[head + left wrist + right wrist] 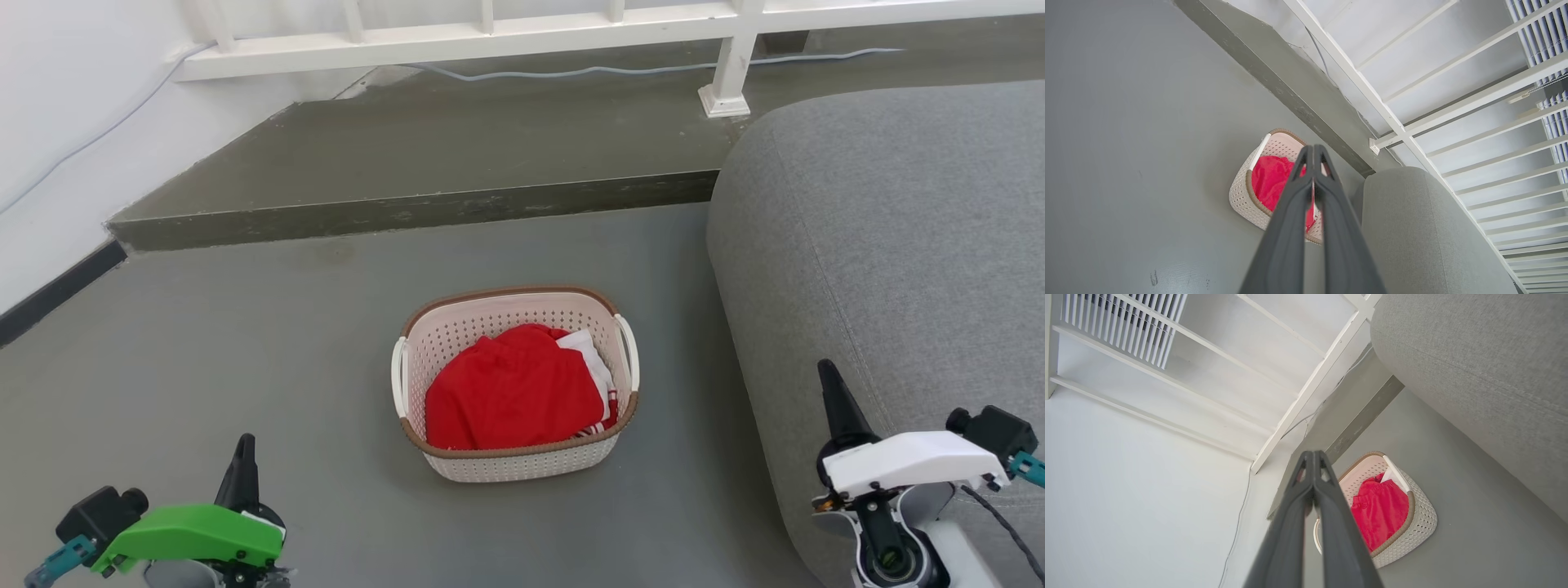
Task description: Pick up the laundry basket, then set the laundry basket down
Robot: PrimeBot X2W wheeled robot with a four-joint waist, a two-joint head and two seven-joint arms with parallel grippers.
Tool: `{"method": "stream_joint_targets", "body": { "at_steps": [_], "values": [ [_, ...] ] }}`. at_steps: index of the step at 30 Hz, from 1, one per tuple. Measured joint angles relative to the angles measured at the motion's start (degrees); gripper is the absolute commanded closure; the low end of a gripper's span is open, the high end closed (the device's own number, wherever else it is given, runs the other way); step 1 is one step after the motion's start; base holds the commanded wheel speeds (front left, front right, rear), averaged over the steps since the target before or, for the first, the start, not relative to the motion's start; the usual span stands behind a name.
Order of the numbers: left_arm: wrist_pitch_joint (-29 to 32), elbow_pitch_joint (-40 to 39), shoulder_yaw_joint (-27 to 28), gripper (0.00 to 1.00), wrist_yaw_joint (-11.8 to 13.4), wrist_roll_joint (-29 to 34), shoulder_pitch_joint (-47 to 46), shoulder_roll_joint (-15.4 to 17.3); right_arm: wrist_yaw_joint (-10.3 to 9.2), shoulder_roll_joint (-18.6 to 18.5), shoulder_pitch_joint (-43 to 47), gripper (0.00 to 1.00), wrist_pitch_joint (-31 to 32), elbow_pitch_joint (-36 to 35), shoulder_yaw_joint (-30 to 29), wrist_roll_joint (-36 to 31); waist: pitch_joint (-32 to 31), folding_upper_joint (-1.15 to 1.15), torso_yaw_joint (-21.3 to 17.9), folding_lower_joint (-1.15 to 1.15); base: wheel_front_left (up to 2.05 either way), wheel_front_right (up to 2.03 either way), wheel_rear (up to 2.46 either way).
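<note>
The laundry basket point(522, 467) sits on the floor point(245, 343), just beside the grey sofa point(882, 245). Well short of the basket, the left gripper point(245, 447) and right gripper point(828, 377) point forward, each with fingers pressed together, empty.

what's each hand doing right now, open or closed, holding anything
Left hand: closed, fingers pressed together, holding nothing.
Right hand: closed, fingers pressed together, holding nothing; apart from the laundry basket.

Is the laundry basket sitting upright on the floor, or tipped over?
Upright: the laundry basket rests flat on the grey floor, brown rim level and facing up, red cloth lying inside.
</note>
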Motion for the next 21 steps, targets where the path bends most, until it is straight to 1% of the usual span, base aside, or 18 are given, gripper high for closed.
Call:
{"method": "stream_joint_targets", "body": {
  "at_steps": [8, 13, 21],
  "values": [
    [1.27, 0.18, 1.19, 1.00, -0.58, -4.83, -0.24, -0.01, 1.08, -0.29, -0.07, 1.00, 1.09, 0.23, -1.31, 5.04, -0.14, 0.00, -0.01, 0.00, 0.00, 0.00, 0.00],
    [2.40, 0.24, 1.91, 1.00, -1.52, -9.11, -0.72, -0.01, 1.97, -0.54, -0.59, 1.00, 1.79, 0.51, -2.46, 9.59, -0.26, 0.00, -0.02, 0.00, 0.00, 0.00, 0.00],
    [3.60, 0.45, 3.19, 1.00, -2.57, -14.17, -0.90, -0.01, 3.00, -0.70, -1.10, 1.00, 3.03, 0.92, -3.98, 15.28, -0.42, 0.00, -0.03, 0.00, 0.00, 0.00, 0.00]
  ]
}}
